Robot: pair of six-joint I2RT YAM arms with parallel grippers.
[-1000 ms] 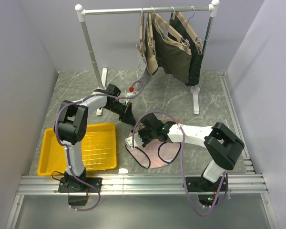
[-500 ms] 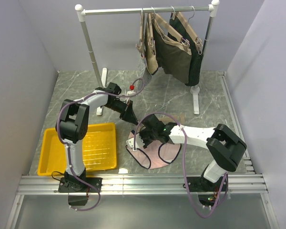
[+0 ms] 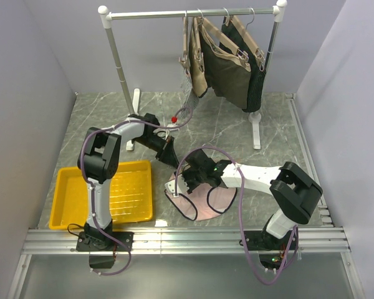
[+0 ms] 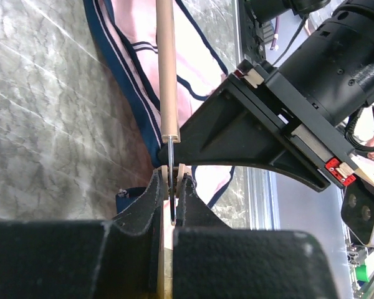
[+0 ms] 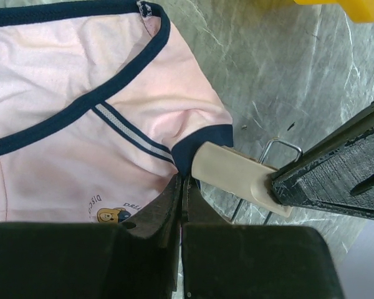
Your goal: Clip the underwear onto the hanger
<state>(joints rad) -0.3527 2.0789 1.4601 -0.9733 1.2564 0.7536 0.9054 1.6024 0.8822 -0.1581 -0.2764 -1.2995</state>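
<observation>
The pale pink underwear with navy edging lies on the table in front of the right arm; it also shows in the right wrist view and the left wrist view. My right gripper is shut on its navy corner edge. The tan hanger runs away from my left gripper, which is shut on the hanger's end clip. That clip touches the navy corner right beside the right fingers. The hanger's hook is hidden.
A yellow tray sits at the left front. A clothes rack at the back carries hangers with dark olive garments and a grey mesh garment. Its base feet stand on the table.
My left gripper has stayed about where it was with the hanger clip, close to the right gripper. The right gripper has shifted slightly with the underwear corner in it.
</observation>
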